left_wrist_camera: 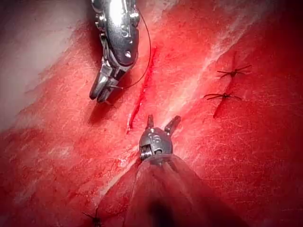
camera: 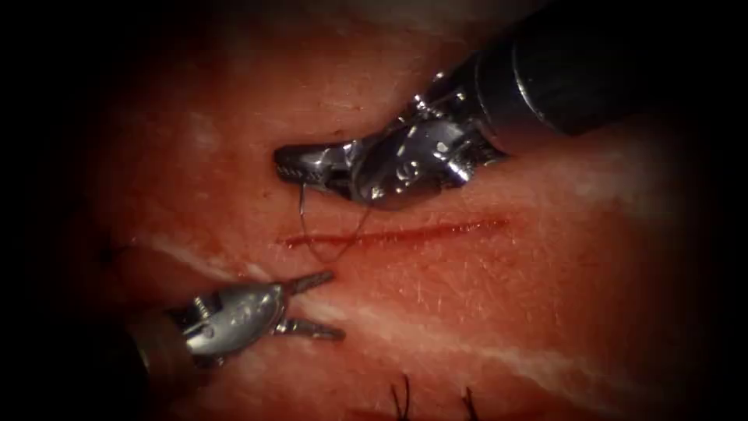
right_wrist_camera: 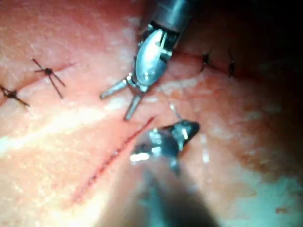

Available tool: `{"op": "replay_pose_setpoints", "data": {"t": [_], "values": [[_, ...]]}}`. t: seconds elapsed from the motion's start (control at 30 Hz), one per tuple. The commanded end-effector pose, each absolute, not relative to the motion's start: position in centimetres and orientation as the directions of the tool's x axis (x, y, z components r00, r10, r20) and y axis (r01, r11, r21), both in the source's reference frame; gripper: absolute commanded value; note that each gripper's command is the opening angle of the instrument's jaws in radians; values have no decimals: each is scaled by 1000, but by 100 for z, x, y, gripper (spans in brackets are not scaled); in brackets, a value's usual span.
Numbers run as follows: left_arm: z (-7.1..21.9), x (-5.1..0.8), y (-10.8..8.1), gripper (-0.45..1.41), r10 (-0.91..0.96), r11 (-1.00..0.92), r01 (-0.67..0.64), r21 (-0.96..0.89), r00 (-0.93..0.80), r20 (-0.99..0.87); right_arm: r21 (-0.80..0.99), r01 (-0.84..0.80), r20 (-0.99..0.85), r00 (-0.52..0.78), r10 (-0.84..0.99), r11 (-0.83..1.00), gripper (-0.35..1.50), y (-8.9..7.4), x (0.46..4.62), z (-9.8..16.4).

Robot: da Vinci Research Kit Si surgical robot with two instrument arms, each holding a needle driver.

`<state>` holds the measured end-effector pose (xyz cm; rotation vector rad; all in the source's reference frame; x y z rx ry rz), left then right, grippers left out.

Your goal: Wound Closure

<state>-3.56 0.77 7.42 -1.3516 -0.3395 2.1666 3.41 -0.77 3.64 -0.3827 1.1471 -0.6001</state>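
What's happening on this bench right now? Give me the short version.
Two needle drivers are working over a cut in the tissue. The right tool sits just above the cut with its jaws shut on the curved needle, near one end; the needle hangs toward the cut's left end, and whether it has entered the tissue cannot be told. Thread loops across the cut. The left tool hovers below the cut, jaws open, holding nothing. Finished stitches lie nearby.

Glossy polished metal right tool (camera: 300, 165), shiny metal left tool (camera: 323, 304), moist glistening tissue (camera: 545, 312)
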Motion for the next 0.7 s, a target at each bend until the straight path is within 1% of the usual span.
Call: {"op": "replay_pose_setpoints", "data": {"t": [0.03, 0.7], "values": [[749, -363, 71, 26, 580, -811, -321, -489, -336, -742, -572, 240, -732, 281, -621, 784, -35, -85, 344, 371], [752, -364, 74, 24, 579, -812, -319, -489, -335, -743, -589, 223, -732, 260, -630, 777, -35, -87, 349, 372]]}}
